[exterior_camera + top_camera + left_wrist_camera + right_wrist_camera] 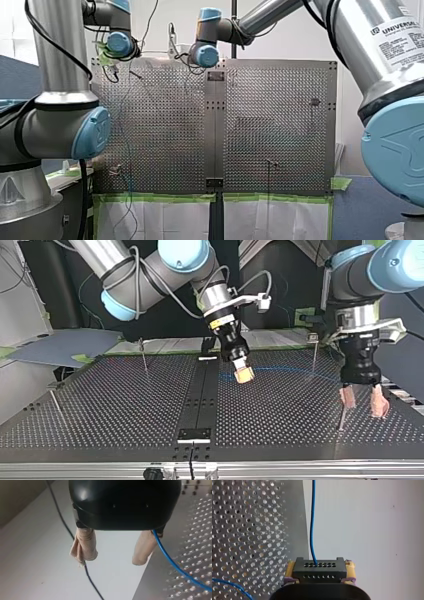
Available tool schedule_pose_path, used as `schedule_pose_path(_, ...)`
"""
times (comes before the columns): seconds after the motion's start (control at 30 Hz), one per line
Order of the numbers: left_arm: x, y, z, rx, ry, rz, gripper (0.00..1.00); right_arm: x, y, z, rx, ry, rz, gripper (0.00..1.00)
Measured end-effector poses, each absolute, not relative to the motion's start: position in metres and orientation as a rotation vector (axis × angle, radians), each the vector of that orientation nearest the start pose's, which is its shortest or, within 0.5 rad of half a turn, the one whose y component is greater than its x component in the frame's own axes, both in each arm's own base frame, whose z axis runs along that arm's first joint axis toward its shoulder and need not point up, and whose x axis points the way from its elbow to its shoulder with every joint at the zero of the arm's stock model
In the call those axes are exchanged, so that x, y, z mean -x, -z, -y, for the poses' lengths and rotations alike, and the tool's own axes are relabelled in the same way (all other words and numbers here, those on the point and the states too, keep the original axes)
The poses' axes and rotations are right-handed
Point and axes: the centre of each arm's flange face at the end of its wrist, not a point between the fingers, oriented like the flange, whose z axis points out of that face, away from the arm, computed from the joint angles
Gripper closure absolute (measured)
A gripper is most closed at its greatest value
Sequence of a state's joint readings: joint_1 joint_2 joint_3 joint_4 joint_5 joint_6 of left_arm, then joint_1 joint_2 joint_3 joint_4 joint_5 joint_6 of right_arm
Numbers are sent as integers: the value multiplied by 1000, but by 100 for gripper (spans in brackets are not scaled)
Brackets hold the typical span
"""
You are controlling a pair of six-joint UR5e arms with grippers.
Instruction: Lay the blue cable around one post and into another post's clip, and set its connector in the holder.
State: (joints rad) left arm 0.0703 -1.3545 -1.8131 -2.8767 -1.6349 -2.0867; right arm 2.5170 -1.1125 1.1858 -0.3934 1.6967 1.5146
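A perforated metal desk (165, 125) fills the front view, split down its middle by a dark strip (215, 135). Green tape (160, 198) runs along the desk's near edge there, and white sheets (170, 220) lie on the near side of the tape. In the top view a small dark plate (195, 434) sits on the strip near the desk's edge, beside a pale metal rail (300, 470). A blue-grey board (60, 347) lies beyond the desk at that view's left. In the left wrist view a thin black wire (60, 515) crosses a white surface (30, 575) beside the desk.
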Motion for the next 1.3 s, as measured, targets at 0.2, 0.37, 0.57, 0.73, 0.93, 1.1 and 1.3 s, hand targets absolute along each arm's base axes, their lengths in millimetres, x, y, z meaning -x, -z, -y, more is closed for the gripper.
schedule_pose_path(0.2, -445, -501, 77, 431, 343, -1236, 0, -656, -447, 312, -1467, -1988, 557, 91)
schedule_pose_path(0.37, -452, -505, 61, 435, 357, -1201, 0, -666, -445, 313, -1483, -1986, 556, 91)
schedule_pose_path(0.57, -461, -502, 39, 452, 359, -1192, 0, -673, -448, 316, -1476, -2002, 560, 91)
schedule_pose_path(0.73, -469, -493, 16, 485, 325, -1192, 0, -680, -446, 319, -1490, -1997, 562, 91)
schedule_pose_path(0.93, -479, -481, -14, 522, 274, -1195, 0, -686, -448, 323, -1484, -2004, 560, 91)
schedule_pose_path(1.1, -492, -466, -39, 537, 242, -1198, 0, -693, -443, 328, -1491, -2000, 561, 91)
schedule_pose_path(1.3, -499, -463, -54, 517, 249, -1181, 0, -700, -439, 337, -1490, -1996, 565, 91)
